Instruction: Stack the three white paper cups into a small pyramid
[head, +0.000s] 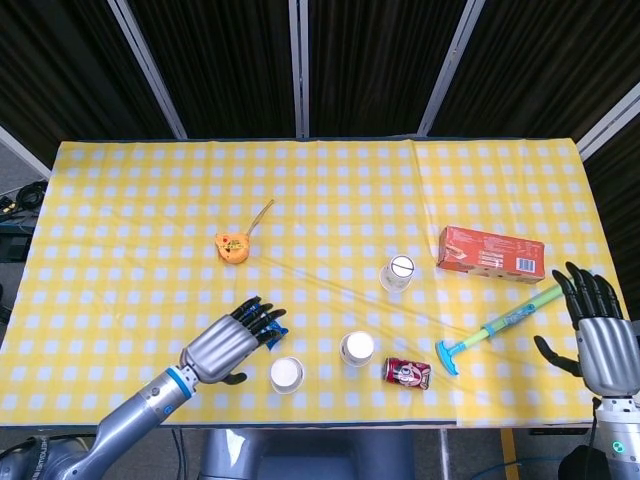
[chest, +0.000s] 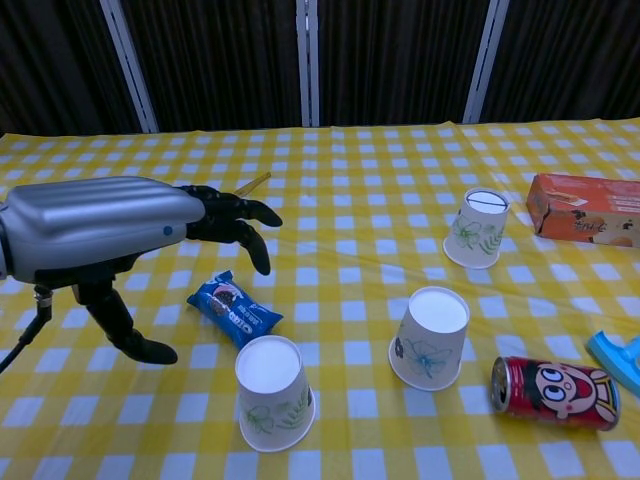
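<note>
Head view shows the task barely begun: all three cups stand upside down and apart on the tabletop (head: 120, 200), none stacked. The left hand (head: 228, 345), fingers spread and holding nothing, hovers over the blue snack packet (chest: 232, 308). The nearest cup (head: 286, 375) sits just to its right, the middle cup (head: 357, 349) further right, the far cup (head: 399, 272) beyond. The right hand (head: 600, 335) is also empty with fingers apart, well away from them. Every placement remains.

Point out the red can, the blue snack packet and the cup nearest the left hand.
red can (chest: 553, 392), chest view, on its printed side.
blue snack packet (chest: 233, 309), chest view, wrapper middle.
nearest cup (chest: 268, 366), chest view, on its upturned base.
</note>
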